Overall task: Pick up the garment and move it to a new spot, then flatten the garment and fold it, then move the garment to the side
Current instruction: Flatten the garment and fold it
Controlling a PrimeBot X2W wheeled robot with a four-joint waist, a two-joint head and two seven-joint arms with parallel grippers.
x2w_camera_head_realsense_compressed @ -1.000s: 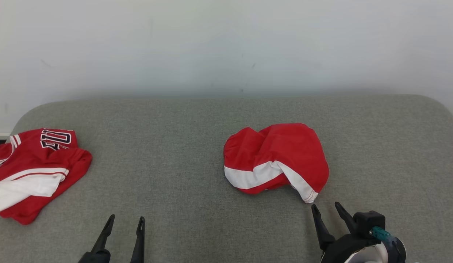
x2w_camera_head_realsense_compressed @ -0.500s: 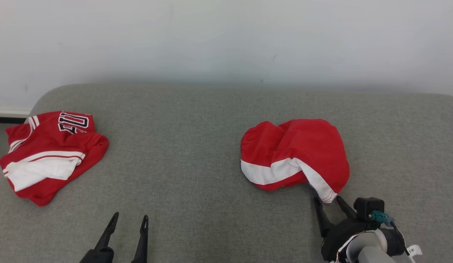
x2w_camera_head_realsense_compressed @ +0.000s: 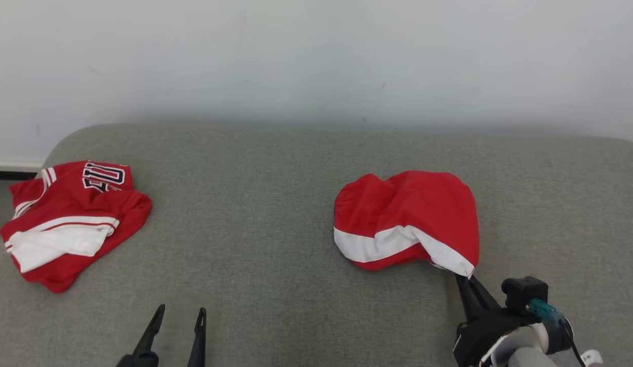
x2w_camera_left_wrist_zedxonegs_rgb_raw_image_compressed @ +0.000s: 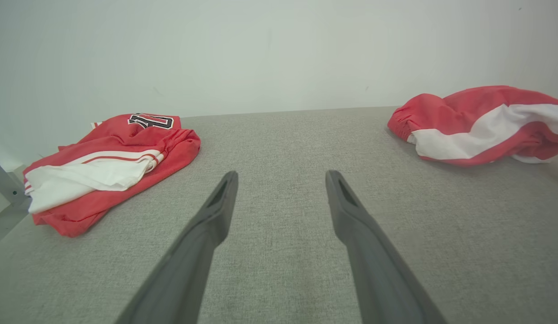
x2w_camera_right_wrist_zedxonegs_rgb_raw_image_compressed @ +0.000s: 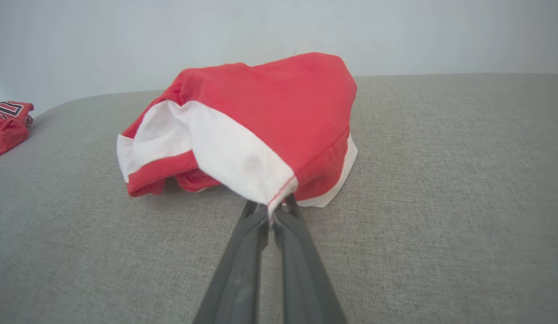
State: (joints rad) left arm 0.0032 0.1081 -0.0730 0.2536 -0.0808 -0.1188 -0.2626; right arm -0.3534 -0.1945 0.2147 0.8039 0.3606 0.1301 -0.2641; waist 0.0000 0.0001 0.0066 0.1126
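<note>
pinching the white-hemmed corner of the red and white shorts (x2w_camera_head_realsense_compressed: 408,214), my right jaws are pressed together, the two dark fingers (x2w_camera_head_realsense_compressed: 474,298) lying side by side with the stitched hem caught between their tips. in the head view that corner is the shorts' 5 o'clock point, and my right jaws reach it from the 5 o'clock part of the picture. in the right wrist view the cloth (x2w_camera_right_wrist_zedxonegs_rgb_raw_image_compressed: 270,103) sits at 12 o'clock from my fingertips, red on top, with a broad white band folding down to the pinched corner.

the rest of the shorts lie in a crumpled mound on the grey upholstered cushion (x2w_camera_head_realsense_compressed: 255,214), a little toward 3 o'clock from the middle of the head view. a gathered red edge shows at the mound's 9 o'clock end in the left wrist view (x2w_camera_left_wrist_zedxonegs_rgb_raw_image_compressed: 476,117).

my left jaws stand spread wide and hold nothing. their fingers (x2w_camera_head_realsense_compressed: 152,331) rise from the 7 o'clock edge of the head view, over bare grey fabric and well apart from both garments.

a folded red jersey (x2w_camera_head_realsense_compressed: 76,214), with white panels and dark lettering edged in white, lies at 9 o'clock near the cushion's rounded corner, well apart from the shorts. a pale plain wall (x2w_camera_head_realsense_compressed: 316,61) stands behind the cushion at 12 o'clock.
</note>
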